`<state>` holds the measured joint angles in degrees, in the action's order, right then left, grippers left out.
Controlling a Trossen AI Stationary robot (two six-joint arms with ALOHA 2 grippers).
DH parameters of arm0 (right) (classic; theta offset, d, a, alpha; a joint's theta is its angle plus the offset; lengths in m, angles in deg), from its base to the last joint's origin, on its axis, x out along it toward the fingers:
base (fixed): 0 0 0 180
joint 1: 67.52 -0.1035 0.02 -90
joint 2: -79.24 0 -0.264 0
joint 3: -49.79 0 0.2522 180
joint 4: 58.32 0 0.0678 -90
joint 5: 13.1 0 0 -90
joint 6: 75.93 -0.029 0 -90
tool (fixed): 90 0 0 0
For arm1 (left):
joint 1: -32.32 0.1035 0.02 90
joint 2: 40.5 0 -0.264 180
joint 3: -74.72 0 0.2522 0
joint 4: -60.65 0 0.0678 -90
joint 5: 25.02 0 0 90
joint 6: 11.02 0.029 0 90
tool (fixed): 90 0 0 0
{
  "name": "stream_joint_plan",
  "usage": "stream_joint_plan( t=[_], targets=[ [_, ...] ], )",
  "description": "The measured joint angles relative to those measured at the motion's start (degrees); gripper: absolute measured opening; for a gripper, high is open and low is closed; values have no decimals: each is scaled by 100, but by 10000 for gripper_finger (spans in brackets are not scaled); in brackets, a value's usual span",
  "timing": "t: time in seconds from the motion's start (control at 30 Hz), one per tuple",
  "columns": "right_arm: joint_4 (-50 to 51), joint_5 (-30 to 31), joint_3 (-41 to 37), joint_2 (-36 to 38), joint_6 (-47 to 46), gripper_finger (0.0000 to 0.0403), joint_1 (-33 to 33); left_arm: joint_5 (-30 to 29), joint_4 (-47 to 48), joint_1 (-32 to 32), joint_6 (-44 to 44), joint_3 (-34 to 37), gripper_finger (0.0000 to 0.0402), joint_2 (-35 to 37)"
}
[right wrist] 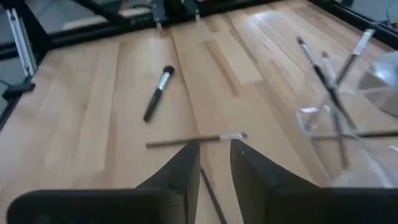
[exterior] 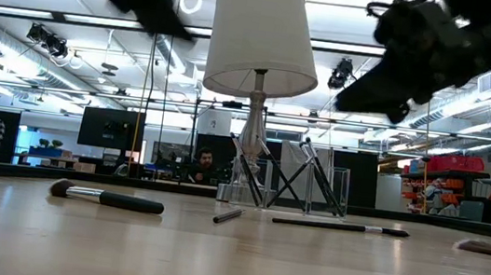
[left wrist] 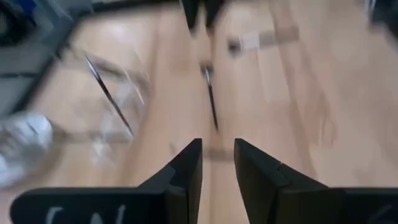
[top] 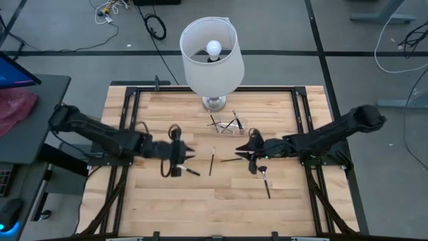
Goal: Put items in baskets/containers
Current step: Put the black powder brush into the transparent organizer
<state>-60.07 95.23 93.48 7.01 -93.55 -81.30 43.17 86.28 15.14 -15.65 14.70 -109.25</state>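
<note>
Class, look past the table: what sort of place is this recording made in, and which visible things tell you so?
Probably a robotics lab or open workshop: exposed ceiling ducts and strip lights, loose cables on the grey floor, and people seated at dark monitors behind the pale wooden table.

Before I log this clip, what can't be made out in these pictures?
- Brush count in the clear box: too small from above; blurred in the left wrist view.
- Left hand: the low view's top edge cuts it off.
- Right hand: its own fingers hide the table beneath.
</note>
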Motion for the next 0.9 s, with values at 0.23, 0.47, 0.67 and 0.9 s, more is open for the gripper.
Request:
stream_joint_plan(
  t=[0.23,0.47,0.67,0.9],
  targets=[
    [-1683,-97,0,-1432,198,130,68,271,-1263,-279,-101,1832,91,-202],
    [-1991,-677,622,-2085,330,182,264,1373,-2104,262,-65,2331,124,-236],
    [-1756,-742,1179,-2323,641,204,295,1611,-2055,506,105,2334,186,-439],
    [-1495,-741,1255,-2334,775,206,307,1488,-2081,279,-199,2327,211,-1311]
  ],
)
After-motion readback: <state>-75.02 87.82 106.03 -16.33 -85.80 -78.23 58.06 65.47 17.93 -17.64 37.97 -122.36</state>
